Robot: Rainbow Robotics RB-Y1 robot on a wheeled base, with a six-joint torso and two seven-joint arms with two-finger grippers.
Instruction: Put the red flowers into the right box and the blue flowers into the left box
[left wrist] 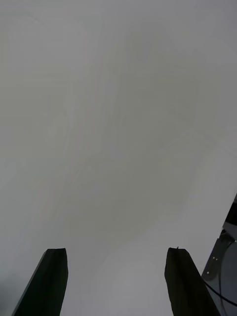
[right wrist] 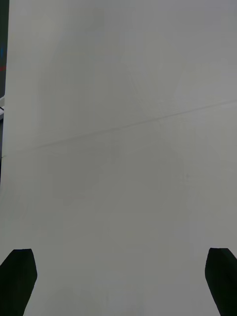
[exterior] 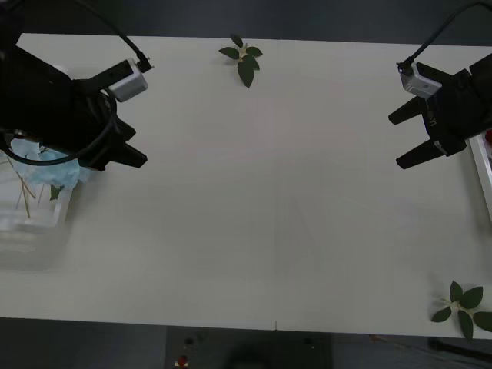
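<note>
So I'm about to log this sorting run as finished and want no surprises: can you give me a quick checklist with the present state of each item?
1. Blue flowers in the left box: ok, a pale blue cluster lies in it, partly behind the left arm.
2. Red flowers in the right box: cannot tell, only a bit of red shows at its rim.
3. Left gripper empty: ok, jaws apart over bare table.
4. Right gripper empty: ok, jaws apart, holding nothing.
5. No task flowers left on the table: ok, just two loose leaf sprigs at its edges.
</note>
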